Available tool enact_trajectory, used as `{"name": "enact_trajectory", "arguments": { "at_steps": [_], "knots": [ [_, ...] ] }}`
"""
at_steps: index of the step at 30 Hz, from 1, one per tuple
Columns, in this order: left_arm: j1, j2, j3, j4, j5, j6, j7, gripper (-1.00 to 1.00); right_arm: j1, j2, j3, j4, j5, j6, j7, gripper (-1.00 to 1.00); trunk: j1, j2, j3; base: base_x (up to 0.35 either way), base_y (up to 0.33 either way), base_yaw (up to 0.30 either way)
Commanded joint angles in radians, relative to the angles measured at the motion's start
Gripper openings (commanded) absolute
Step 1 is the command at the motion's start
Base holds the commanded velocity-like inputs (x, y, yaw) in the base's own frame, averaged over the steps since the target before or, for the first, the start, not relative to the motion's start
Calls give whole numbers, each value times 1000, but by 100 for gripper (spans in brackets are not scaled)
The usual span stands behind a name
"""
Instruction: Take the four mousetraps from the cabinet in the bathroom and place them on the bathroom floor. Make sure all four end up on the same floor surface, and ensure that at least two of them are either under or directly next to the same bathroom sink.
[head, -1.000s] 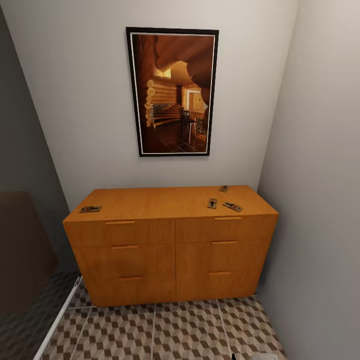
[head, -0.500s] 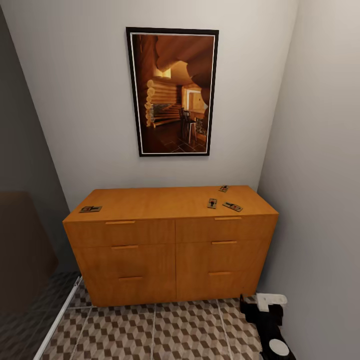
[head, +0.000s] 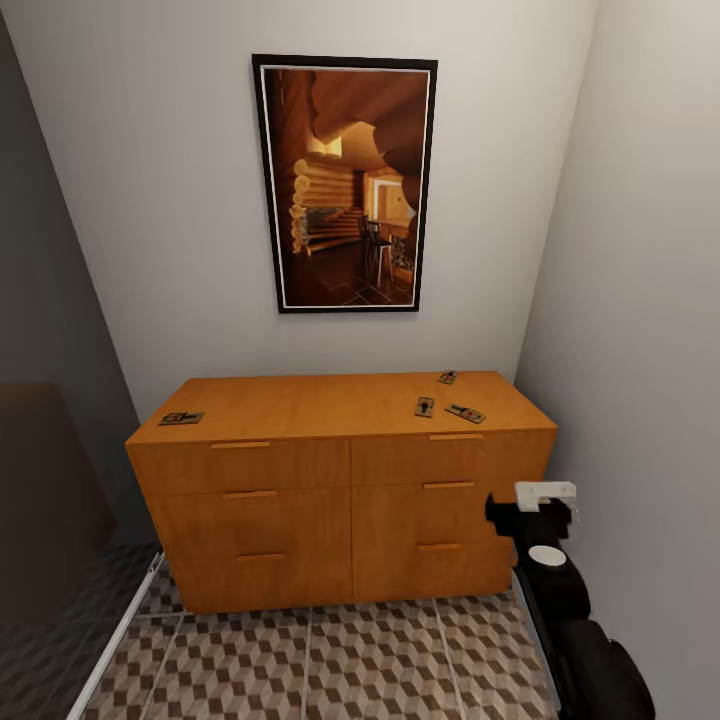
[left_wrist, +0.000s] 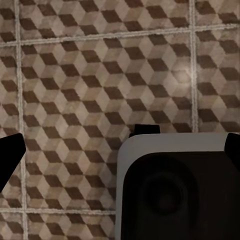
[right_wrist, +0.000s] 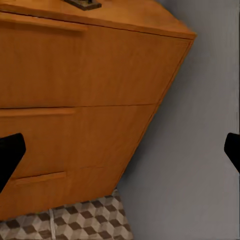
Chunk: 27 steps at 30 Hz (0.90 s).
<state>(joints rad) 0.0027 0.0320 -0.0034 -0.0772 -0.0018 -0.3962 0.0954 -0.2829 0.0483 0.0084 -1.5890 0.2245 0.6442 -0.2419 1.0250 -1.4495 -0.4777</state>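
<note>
Right claw (head: 545, 492) spread wide, empty, raised beside cabinet (head: 340, 490) front; four mousetraps (head: 465, 412) lie on top, tiled floor (head: 380, 660) below

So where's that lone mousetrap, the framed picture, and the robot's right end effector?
lone mousetrap (head: 181, 418): head view, board's middle.
framed picture (head: 345, 185): head view, centre of the canvas.
right end effector (head: 546, 491): head view, white tip.

Grey walls (head: 150, 200) — framed picture (head: 345, 183)
</note>
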Motion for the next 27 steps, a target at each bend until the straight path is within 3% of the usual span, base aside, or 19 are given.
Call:
{"name": "enact_trajectory", "arguments": {
  "at_steps": [1, 4, 7, 13, 15, 22, 23, 27],
  "knots": [
    [0, -1, -1, -1, -1, -2, 2, 100, -27, 2, 1, 0, 4, 24, -2, 100, 0, -1, -1, 0, 0, 0],
    [0, -4, -2, -1, -1, -2, 2, 100, -101, 9, 2, 3, 8, 74, -3, 100, 0, -1, -1, 0, 0, 0],
    [0, -7, -3, -1, -2, -3, 1, 100, -238, 31, 2, 22, 14, 158, -1, 100, 0, -1, -1, 0, 0, 0],
    [0, -8, -4, -1, -2, -3, 1, 100, -440, 63, 12, 118, 17, 220, -1, 100, 0, -1, -1, 0, 0, 0],
    [0, -8, -4, -1, -2, -3, 1, 100, -610, 89, 38, 249, 18, 234, -2, 100, 0, -1, -1, 0, 0, 0],
    [0, -8, -4, -1, -3, -3, 1, 100, -934, 113, 60, 613, 17, 236, -1, 100, 0, -1, -1, 0, 0, 0],
    [0, -7, -4, -2, -3, -3, 1, 100, -1021, 116, 62, 718, 15, 227, -1, 100, 0, -1, -1, 0, 0, 0],
    [0, -7, -4, -1, -3, -3, 1, 100, -1157, 124, 63, 907, 6, 154, -1, 100, 0, -1, -1, 0, 0, 0]
  ]
}}
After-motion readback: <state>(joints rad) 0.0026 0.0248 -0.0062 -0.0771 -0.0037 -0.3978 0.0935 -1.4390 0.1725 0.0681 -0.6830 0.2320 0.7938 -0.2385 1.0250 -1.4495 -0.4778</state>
